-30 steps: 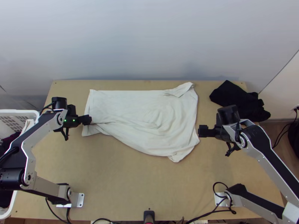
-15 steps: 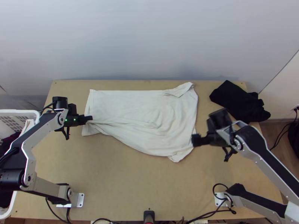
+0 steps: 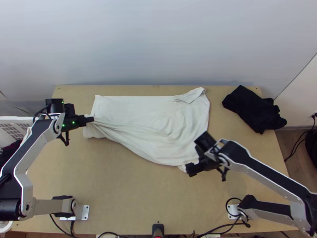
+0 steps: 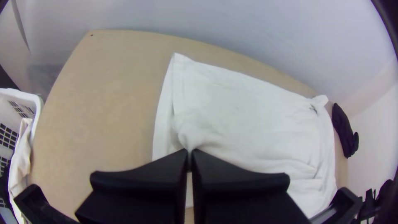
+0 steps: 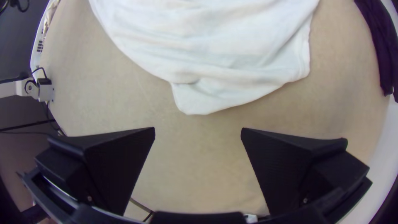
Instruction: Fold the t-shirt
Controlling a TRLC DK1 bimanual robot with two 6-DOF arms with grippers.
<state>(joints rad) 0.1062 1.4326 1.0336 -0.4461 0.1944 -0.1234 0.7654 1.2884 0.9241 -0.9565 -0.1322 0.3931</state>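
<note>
Our left claw (image 4: 190,157) pinches one end of the rumpled white t-shirt (image 3: 146,119) across the worktop (image 3: 130,194), our right claw (image 5: 198,133) gaping wide near the other; we judge one lengthwise fold roughly made, smoothing and further folds left.

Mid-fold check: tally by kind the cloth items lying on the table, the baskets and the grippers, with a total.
Cloth items on the table: 2 (white t-shirt; black cloth bundle, counted as one)
Baskets: 1 (white basket)
Grippers: 2 (left gripper; right gripper)
Total: 5
</note>
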